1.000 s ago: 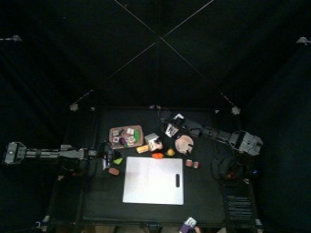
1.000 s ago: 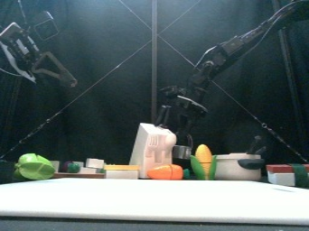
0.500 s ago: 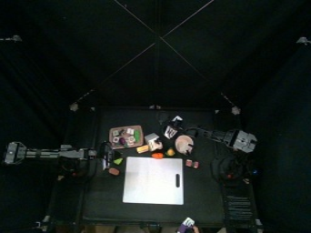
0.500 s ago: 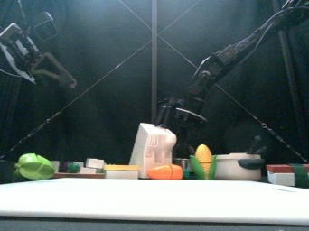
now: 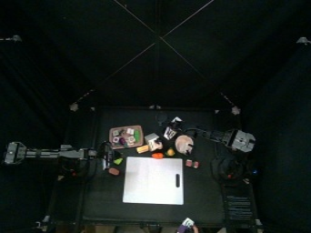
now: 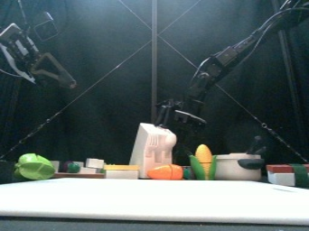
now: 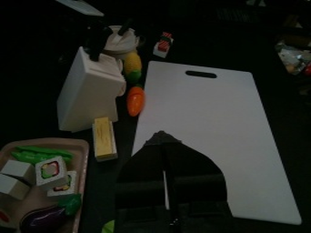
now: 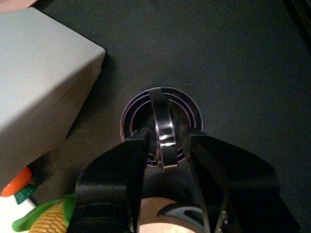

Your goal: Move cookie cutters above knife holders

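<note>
My right gripper (image 8: 162, 153) is open around a round metal cookie cutter (image 8: 162, 102) next to the white knife holder (image 8: 39, 68). In the front view the right gripper (image 6: 176, 115) hangs just above and to the right of the knife holder's (image 6: 152, 150) top. In the top view the right gripper (image 5: 174, 131) is by the knife holder (image 5: 155, 142). My left gripper (image 7: 162, 153) is empty, raised at the table's left (image 6: 36, 63), its jaws together.
A white cutting board (image 5: 158, 182) lies at the front. A corn cob (image 6: 203, 161), an orange vegetable (image 6: 167, 171) and a pot (image 6: 238, 166) stand right of the knife holder. A tray (image 7: 15, 148) of toy food and a green pepper (image 6: 34, 166) are at the left.
My right gripper has come down and slightly left, open around the cookie cutter, closer to the knife holder's top. The left arm has not moved.
</note>
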Robot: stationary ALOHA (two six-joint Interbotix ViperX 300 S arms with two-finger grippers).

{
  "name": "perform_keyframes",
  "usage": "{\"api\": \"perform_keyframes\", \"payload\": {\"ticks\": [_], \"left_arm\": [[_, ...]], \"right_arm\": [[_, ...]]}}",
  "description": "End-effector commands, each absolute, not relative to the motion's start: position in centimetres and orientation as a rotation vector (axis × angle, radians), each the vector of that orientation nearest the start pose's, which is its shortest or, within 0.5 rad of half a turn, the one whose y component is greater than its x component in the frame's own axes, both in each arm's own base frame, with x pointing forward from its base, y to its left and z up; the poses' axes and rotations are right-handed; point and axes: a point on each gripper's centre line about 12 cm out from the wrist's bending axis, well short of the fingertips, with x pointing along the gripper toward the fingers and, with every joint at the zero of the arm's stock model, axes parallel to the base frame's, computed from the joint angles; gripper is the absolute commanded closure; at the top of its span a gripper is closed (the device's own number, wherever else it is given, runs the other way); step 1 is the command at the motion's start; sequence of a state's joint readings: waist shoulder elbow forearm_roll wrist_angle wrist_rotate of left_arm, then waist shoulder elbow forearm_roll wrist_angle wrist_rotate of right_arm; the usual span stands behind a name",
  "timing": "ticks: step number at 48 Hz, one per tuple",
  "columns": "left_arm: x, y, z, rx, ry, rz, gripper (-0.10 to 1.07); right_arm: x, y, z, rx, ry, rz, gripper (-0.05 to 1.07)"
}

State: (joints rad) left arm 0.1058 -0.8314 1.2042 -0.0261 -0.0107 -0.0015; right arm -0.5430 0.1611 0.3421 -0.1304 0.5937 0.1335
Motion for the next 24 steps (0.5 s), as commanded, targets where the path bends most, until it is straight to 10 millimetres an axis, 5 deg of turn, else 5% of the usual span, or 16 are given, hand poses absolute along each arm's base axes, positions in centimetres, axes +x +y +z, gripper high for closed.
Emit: {"api": "perform_keyframes", "payload": {"ticks": [1, 24], "left_arm": [[20.9, 2.3, 22.7, -0.046, 0.346, 0.111, 1.00], [20.9, 2.3, 22.7, -0.047, 0.346, 0.112, 1.00]], "right_arm": [[36.2, -22.7, 19.0, 0.268, 1.003, -0.570, 0.23], [36.0, -21.2, 22.4, 0.254, 0.937, -0.552, 0.23]]}}
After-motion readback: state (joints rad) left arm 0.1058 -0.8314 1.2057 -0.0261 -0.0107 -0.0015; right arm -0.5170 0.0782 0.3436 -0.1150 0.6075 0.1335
